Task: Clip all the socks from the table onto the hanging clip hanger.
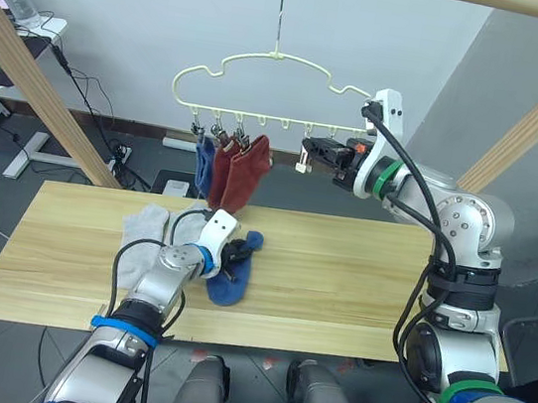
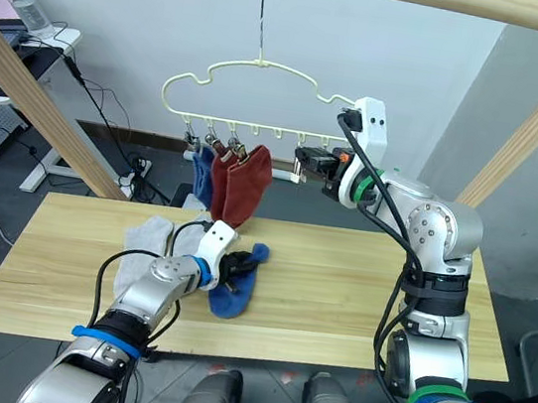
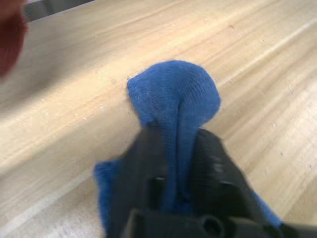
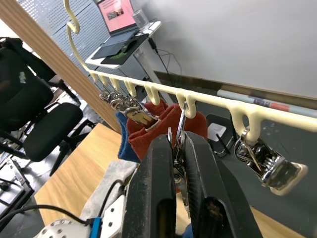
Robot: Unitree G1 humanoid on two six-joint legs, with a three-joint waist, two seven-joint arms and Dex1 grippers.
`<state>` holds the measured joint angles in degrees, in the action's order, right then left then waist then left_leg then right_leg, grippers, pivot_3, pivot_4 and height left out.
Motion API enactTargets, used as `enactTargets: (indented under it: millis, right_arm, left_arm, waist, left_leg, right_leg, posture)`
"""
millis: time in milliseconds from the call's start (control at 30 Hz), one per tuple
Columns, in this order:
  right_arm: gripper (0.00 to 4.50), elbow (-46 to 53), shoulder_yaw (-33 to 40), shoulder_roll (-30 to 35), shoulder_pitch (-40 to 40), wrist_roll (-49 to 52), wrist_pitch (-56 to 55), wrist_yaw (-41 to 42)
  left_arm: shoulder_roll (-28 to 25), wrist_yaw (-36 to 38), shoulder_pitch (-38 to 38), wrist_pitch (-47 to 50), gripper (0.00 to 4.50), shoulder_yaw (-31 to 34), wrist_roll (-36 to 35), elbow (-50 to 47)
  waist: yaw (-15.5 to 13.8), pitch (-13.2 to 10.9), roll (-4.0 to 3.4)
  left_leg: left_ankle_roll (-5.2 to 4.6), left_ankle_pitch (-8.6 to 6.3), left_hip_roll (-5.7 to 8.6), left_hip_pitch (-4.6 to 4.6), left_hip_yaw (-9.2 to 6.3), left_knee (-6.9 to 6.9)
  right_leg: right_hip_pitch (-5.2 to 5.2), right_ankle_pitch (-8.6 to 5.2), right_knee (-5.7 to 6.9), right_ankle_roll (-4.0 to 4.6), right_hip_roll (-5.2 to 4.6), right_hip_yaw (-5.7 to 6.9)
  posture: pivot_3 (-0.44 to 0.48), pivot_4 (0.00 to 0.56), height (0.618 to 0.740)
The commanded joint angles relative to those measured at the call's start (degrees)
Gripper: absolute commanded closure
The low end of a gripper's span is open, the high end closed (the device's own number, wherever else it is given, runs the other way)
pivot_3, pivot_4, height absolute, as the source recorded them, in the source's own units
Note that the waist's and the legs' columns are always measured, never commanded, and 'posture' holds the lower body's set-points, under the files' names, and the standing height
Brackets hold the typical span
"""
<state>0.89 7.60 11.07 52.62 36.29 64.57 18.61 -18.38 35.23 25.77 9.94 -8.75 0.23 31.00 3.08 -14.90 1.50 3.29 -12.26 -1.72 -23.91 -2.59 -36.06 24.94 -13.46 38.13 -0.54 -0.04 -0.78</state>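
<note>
Left gripper (image 3: 173, 163) jaws pinched on blue sock (image 1: 231, 274) on surface (image 1: 337, 291). Right gripper (image 4: 177, 163) jaws squeezing clip (image 4: 179, 130) on clip hanger (image 1: 265, 86), three socks hanging.

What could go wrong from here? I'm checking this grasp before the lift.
The left end effector pinches only a bunched fold of the blue sock, so it could slip out on the lift. The right end effector squeezes a clip on the hanging clip hanger, which may swing and spoil alignment.
</note>
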Motion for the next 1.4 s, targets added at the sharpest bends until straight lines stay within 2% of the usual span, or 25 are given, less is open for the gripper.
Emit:
enactTargets:
  millis: [33, 200, 333, 500, 800, 1400]
  right_arm:
    - [4.5, 0.5, -0.2, 0.5, 2.0, -0.3, -1.7, 0.6]
    - [4.5, -2.4, 0.5, 0.4, 2.5, -1.7, -1.8, -0.7]
    - [4.5, -3.9, 3.2, -0.4, 3.7, 0.3, 0.7, -2.1]
    - [4.5, -5.0, 7.6, -2.6, 5.2, 3.2, 5.5, -5.1]
    - [4.5, -3.3, 10.6, -4.7, 6.0, 6.1, 11.1, -7.9]
    - [4.5, -3.1, 11.5, -6.3, 5.6, 6.3, 11.8, -10.6]
  left_arm:
    - [0.4, 1.9, -2.1, -1.1, 4.49, -0.6, -0.6, -3.1]
    - [1.0, 3.6, -4.5, -11.3, 4.49, 0.0, -1.9, -9.9]
    - [-0.3, 0.4, -3.9, -23.2, 4.49, 2.1, -0.3, -17.0]
    - [-1.2, 0.0, -2.3, -31.3, 4.49, 2.2, 0.0, -19.4]
    - [-0.3, -3.0, -1.2, -34.6, 4.49, 1.2, 3.2, -17.2]
    - [0.4, -3.9, 0.4, -37.7, 4.49, 1.9, 1.8, -15.8]
  waist:
    - [0.0, 0.0, 0.0]
    - [-0.1, 0.0, 0.0]
    - [-0.4, -0.1, -0.01]
    - [-0.5, -0.1, -0.01]
    - [-0.5, -0.1, -0.03]
    - [-0.4, -0.1, -0.03]
  left_leg:
    - [0.0, 0.0, 0.0, 0.0, 0.01, 0.0]
    - [0.0, 0.0, -0.01, -0.04, 0.01, 0.01]
    - [0.0, 0.0, -0.03, -0.09, -0.02, 0.01]
    - [0.0, 0.0, -0.02, -0.08, 0.02, 0.03]
    - [-0.03, -0.02, -0.01, -0.11, 0.12, 0.03]
    - [-0.04, -0.02, -0.02, -0.14, 0.11, 0.04]
  right_leg:
    - [0.0, 0.0, 0.0, 0.0, 0.0, -0.01]
    - [0.02, 0.0, -0.04, 0.01, -0.01, -0.02]
    - [0.06, 0.01, -0.03, 0.01, -0.01, -0.07]
    - [0.06, 0.0, -0.04, 0.01, -0.01, -0.09]
    - [0.12, 0.0, -0.05, 0.0, -0.01, -0.09]
    - [0.15, 0.0, -0.06, 0.0, 0.01, -0.07]
  posture:
    - [-0.035, 0.274, 0.74]
    - [-0.032, 0.278, 0.74]
    - [-0.029, 0.284, 0.74]
    - [-0.024, 0.284, 0.74]
    - [-0.026, 0.285, 0.74]
    - [-0.018, 0.286, 0.74]
